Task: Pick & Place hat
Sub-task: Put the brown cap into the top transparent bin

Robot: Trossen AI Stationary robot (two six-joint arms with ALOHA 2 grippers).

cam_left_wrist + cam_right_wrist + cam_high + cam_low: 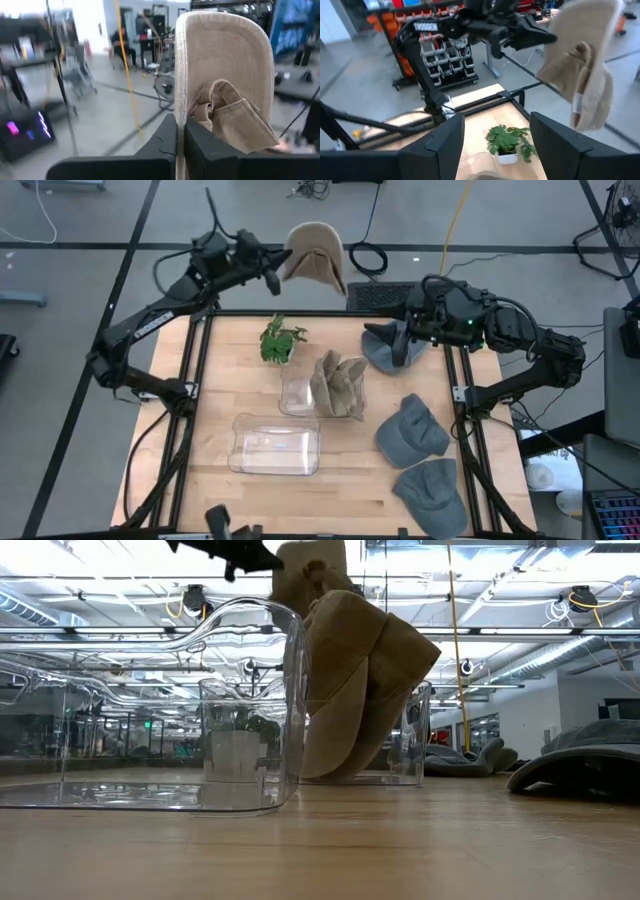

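Tan hat (313, 255) hangs pinched in the left gripper (278, 268) at twelve o'clock, beyond the table (220, 410); right gripper (403, 340) hovers at two o'clock, jaws half open, empty.

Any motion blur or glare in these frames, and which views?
Left wrist view: background room smeared sideways, while the tan hat pinched in the left gripper stays sharp. Low view: ceiling lights glare through the clear bin, warping what lies behind. Right wrist view: hat edge slightly soft. High view: even light, left arm slightly blurred.
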